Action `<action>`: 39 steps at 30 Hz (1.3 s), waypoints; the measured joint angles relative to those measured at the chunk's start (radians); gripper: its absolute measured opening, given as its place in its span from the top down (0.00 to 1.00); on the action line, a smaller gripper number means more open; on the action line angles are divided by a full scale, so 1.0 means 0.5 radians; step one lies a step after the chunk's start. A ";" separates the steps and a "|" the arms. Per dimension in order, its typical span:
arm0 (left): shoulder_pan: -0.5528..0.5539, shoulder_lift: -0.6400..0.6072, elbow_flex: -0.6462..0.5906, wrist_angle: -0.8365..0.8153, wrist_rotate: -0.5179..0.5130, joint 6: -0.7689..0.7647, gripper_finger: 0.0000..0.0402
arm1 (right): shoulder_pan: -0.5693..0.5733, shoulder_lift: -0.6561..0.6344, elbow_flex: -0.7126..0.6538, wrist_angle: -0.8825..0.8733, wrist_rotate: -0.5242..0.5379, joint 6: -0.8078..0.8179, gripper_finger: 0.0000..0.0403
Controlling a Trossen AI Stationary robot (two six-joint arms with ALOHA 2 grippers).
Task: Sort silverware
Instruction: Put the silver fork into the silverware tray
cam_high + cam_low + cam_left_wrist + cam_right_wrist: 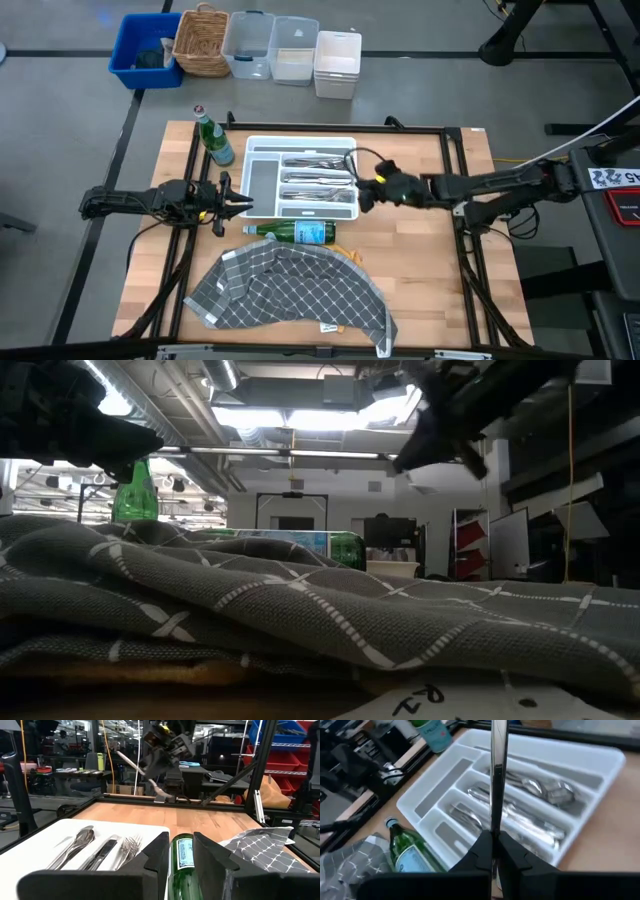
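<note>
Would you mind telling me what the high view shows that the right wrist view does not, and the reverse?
Only the high view shows both arms, the row of bins beyond the table, and the whole grey checked cloth. Only the right wrist view shows the right gripper shut on a slim silver utensil above the tray. Both show the white tray, the silverware in it, the lying green bottle and the upright bottle.

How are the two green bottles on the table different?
The standing bottle is upright beyond the white tray's far left corner; the lying bottle is on its side along the tray's near edge. The lying bottle sits beside the grey cloth; the standing bottle is far from it. Both are green glass with pale labels.
</note>
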 joint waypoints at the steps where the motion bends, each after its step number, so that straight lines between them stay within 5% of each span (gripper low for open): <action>1: 0.000 0.000 0.000 0.000 0.000 0.000 0.82 | -0.052 0.015 0.000 0.047 -0.063 -0.095 0.97; 10: 0.000 0.000 0.000 0.000 0.000 0.000 0.82 | -0.393 0.314 -0.001 0.503 -0.531 -0.773 0.97; 19: 0.000 0.001 0.000 0.000 0.000 0.000 0.82 | -0.437 0.701 0.106 0.923 -0.901 -1.489 0.97; 39: 0.000 0.000 0.000 0.000 0.000 0.000 0.82 | -0.437 1.063 0.221 0.847 -0.903 -1.867 0.97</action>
